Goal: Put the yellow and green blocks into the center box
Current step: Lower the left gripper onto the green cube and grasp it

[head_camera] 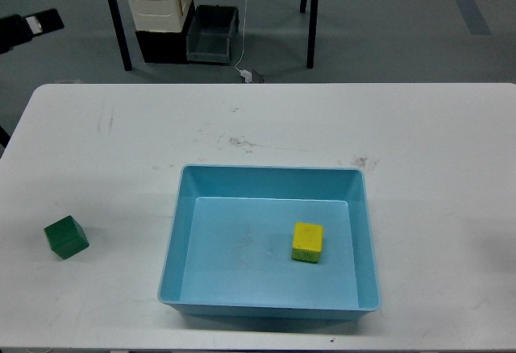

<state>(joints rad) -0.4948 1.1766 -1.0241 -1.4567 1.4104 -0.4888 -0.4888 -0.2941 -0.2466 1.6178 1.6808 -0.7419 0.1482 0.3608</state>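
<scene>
A light-blue plastic center box (268,178) sits on the near half of a white table (419,143), slightly right of the middle. It is a shallow rectangular tray with smooth sloped walls, rounded corners and a flat bottom that shows a few faint scuffs.

Inside it, on the right part of the floor, rests the yellow block (307,242), a small plain cube with a bright matte top and a slightly greener, shaded near face. It stands flat on the bottom, clear of all 4 walls.

The green block (66,237) lies outside the tray, well to its left on the bare tabletop near the table's left edge. It is a dark green cube of about the same size, turned a little so that 1 corner points toward the near side.

The tabletop is a smooth white laminate with rounded corners, marked by grey smudges and scratches far of the tray and along the left.

At the far left edge, above the table, a dark object with a small pale patch (31,26) pokes into view; it belongs to an arm's gripper. This gripper holds nothing; the other does not show, so its grip cannot be judged.

Beyond the table, on the grey floor, stand a cream container (159,0), a dark bin (212,35) and black legs (116,16). No writing is readable.
</scene>
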